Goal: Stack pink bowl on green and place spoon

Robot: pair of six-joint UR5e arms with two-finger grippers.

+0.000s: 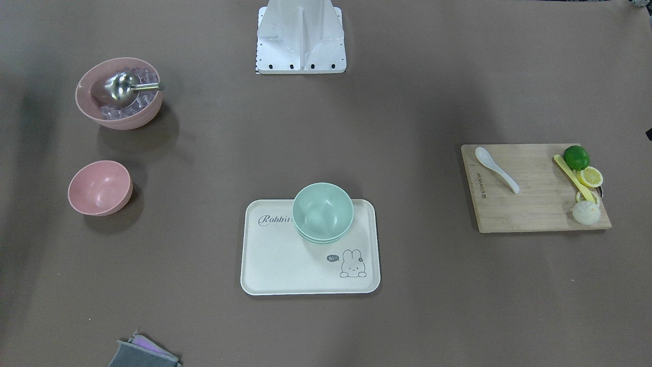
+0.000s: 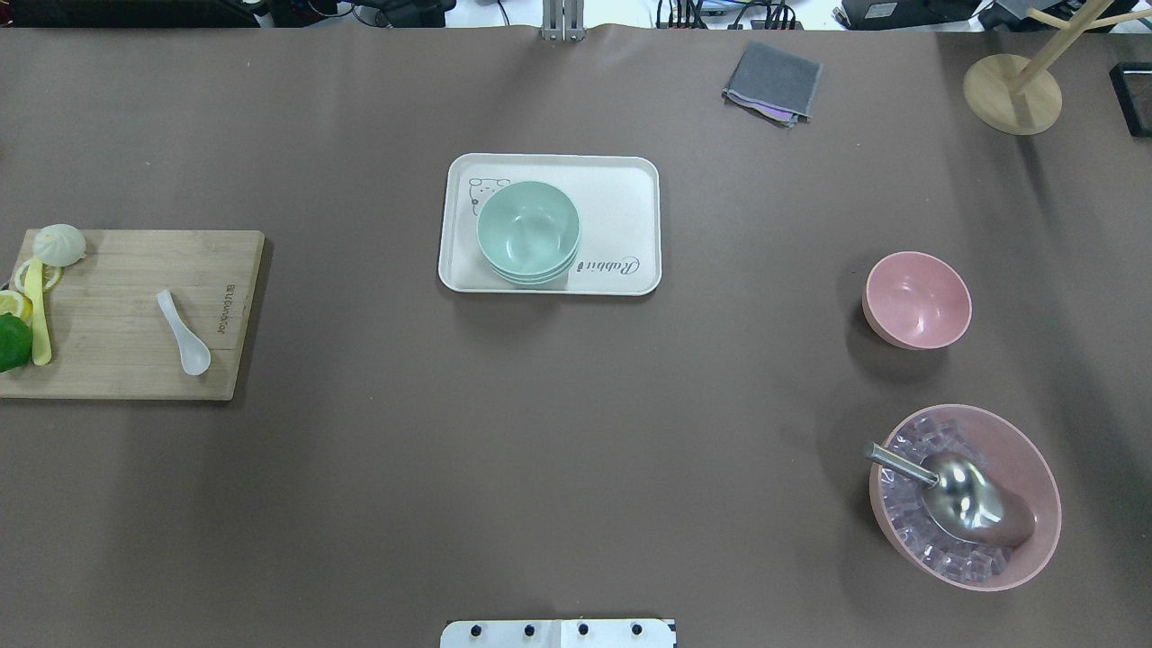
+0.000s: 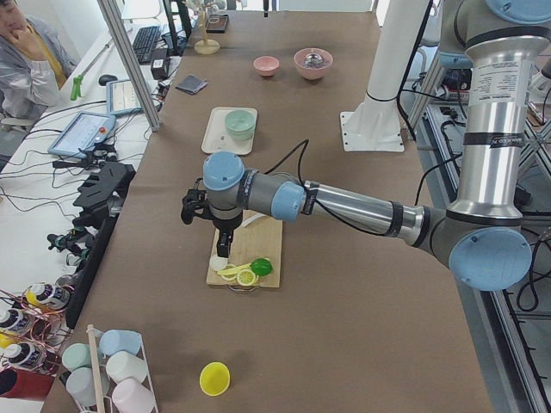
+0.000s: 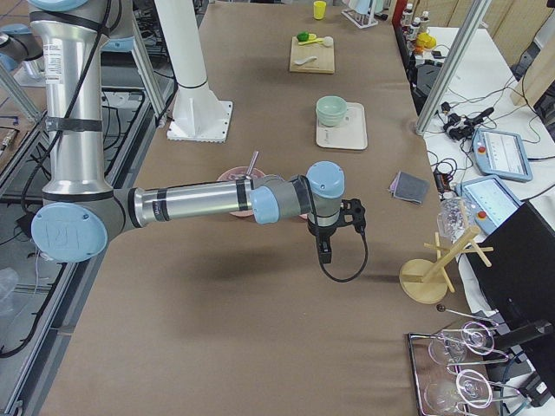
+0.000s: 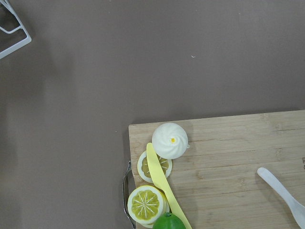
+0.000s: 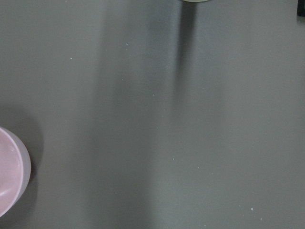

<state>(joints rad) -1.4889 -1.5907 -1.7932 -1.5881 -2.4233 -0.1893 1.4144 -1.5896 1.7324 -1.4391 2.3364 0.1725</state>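
I cannot tell whether the left tool [image 3: 225, 245] or the right tool [image 4: 323, 251] is apart or together. The pink bowl [image 2: 916, 300] sits on the tabletop [image 2: 576, 450], well apart from the green bowl [image 2: 527, 231] on its tray [image 2: 630, 171]. I risk grabbing the nearby ice-filled bowl [image 2: 1035, 468] instead.

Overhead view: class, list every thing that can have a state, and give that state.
small pink bowl: upright, empty, unstacked.
green bowls: stacked on tray, top one empty.
large pink bowl: holds ice and a metal scoop.
white spoon: lying on cutting board.
lime: whole.
lemon: cut.
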